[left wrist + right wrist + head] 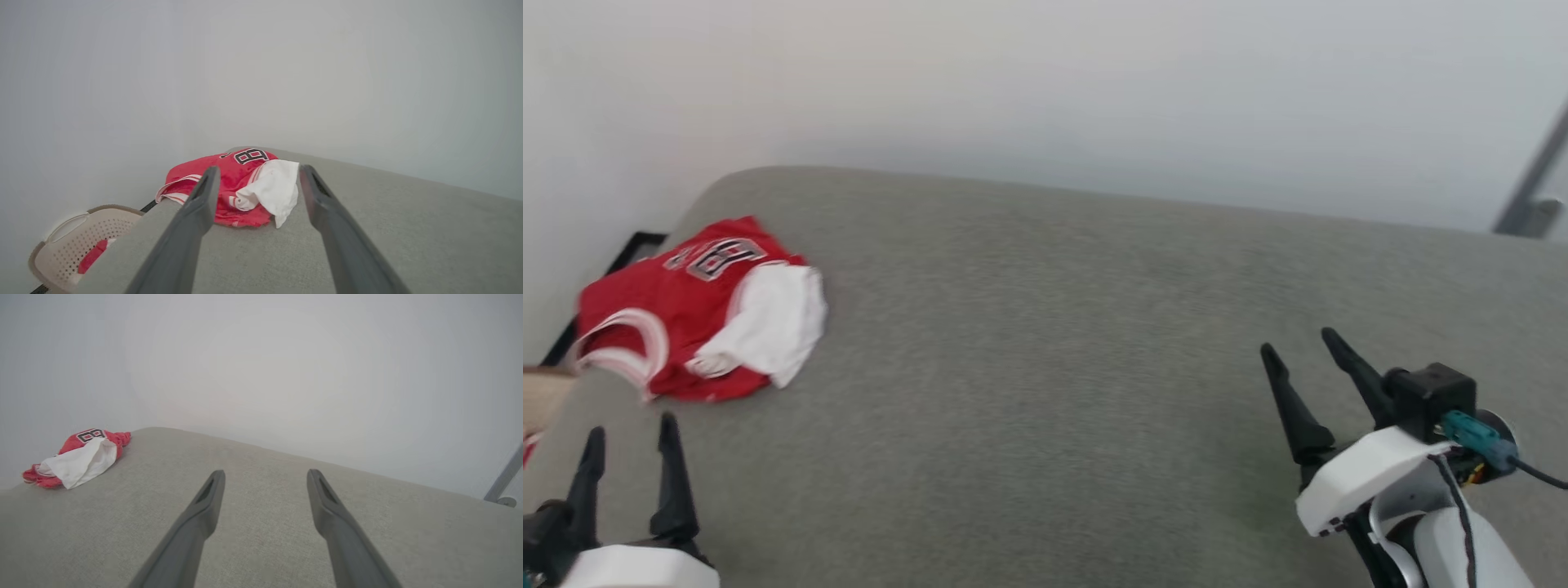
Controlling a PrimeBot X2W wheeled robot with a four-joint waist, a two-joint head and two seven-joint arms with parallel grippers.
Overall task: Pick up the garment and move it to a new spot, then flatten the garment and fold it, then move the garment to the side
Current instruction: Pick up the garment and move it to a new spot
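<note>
The garment [698,310] is a red jersey with a white sleeve and black number, lying crumpled at the far left corner of the grey cushioned surface [1054,367]. It also shows in the left wrist view as the garment [241,188], and small at the left of the right wrist view as the garment [77,457]. My left gripper [631,433] stands open just in front of it, not touching, and appears as the left gripper [257,173] framing the shirt. My right gripper [1298,341] is open far to the right, over bare cushion, nothing between its fingers [212,490].
A beige perforated laundry basket [73,241] with something red inside stands on the floor beyond the surface's left edge. A plain white wall runs behind. A grey metal post [1535,188] rises at the far right.
</note>
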